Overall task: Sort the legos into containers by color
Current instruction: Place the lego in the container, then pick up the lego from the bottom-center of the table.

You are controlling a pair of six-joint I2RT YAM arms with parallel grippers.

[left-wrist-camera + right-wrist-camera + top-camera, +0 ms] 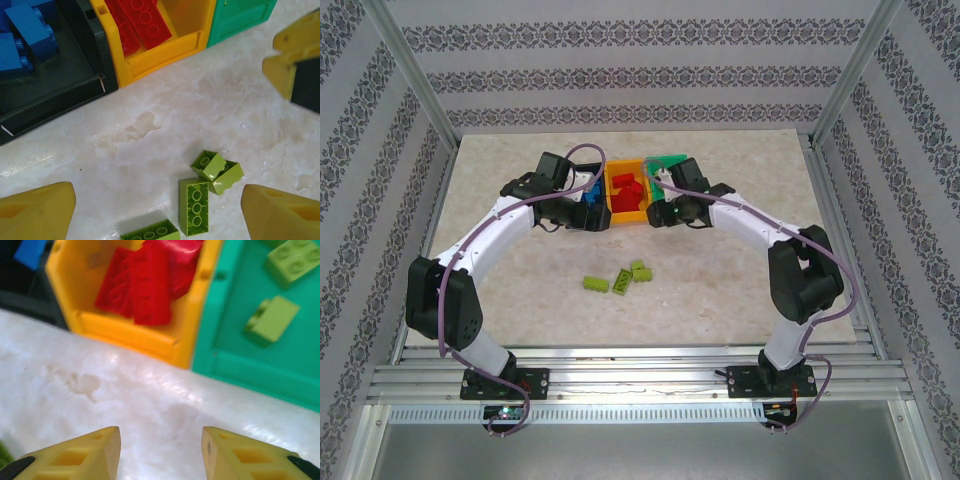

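Loose lime legos are framed between the left gripper's wide-spread fingers, nearer than the right gripper's parted, empty pair.

Red legos in yellow bin, lime legos in green bin

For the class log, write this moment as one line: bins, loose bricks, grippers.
black bin: blue bricks | yellow bin: red bricks | green bin: lime bricks | table: loose lime bricks | left gripper: open, empty | right gripper: open, empty
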